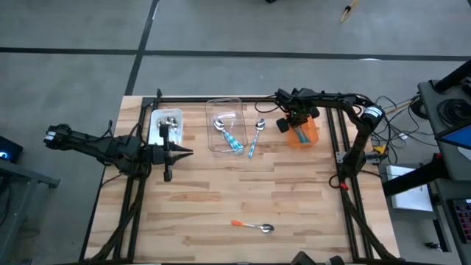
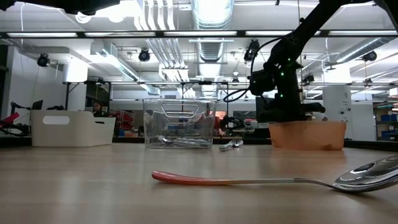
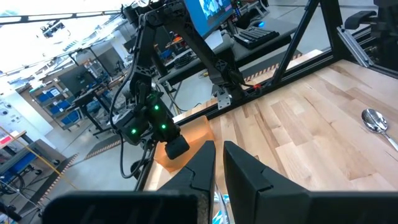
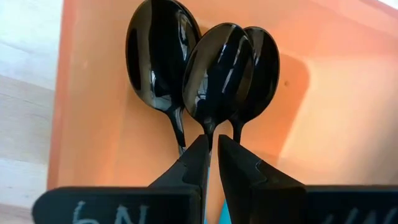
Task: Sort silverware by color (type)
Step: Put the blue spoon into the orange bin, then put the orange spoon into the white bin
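The clear bin (image 1: 224, 107) stands at the middle of the far edge of the wooden table (image 1: 221, 199), and I place the other things from it. On its right side, a little apart, is the orange bin (image 1: 309, 136), and the right gripper (image 4: 211, 140) hangs down inside this bin. Its fingers (image 4: 189, 165) are narrow, with only a thin gap, and in this gap is the thin neck of the middle dark spoon (image 4: 217, 68), so they hold it. Two more dark spoons (image 4: 158, 50) lie in the orange bin, one at each side of the held one, with their bowls touching or overlapping it. On the left side of the clear bin stands the white bin (image 1: 156, 126), and the left gripper (image 3: 217, 149) waits just in front of that bin, its fingers almost together with nothing between them. Inside the clear bin lie spoons with light blue handles (image 1: 229, 136). One more light blue spoon (image 1: 256, 137) lies on the table just beside its right wall. Well in front of the clear bin, near the table's front edge, an orange-handled spoon (image 1: 254, 226) lies alone.
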